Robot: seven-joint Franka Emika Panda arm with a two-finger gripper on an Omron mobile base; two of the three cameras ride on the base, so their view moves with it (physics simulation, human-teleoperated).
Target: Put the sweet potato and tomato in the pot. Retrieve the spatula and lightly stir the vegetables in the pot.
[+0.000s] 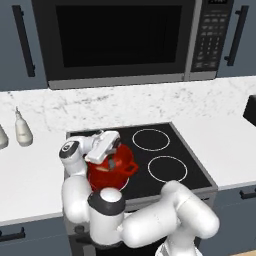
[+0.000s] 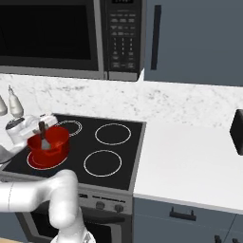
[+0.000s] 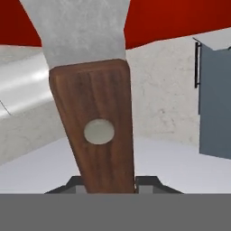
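Observation:
The red pot [image 1: 120,172] stands on the stove's front left burner. My gripper [image 1: 109,156] hangs over the pot's left rim, shut on the spatula [image 2: 43,135]. The spatula's dark handle points up and its grey blade [image 2: 46,144] reaches down inside the pot [image 2: 54,142]. In the hand view the brown handle [image 3: 97,131] rises from between my fingertips [image 3: 76,185] to the grey blade [image 3: 81,31], with the pot's red [image 3: 180,20] behind it. Sweet potato and tomato are hidden behind the hand and the pot wall.
The black stove top [image 1: 165,145] has three more ring burners [image 2: 113,134] to the right of the pot. Two pale bottles [image 1: 22,129] stand on the white counter at left. A microwave [image 1: 120,40] hangs above. A dark object [image 2: 237,132] sits at the right counter edge.

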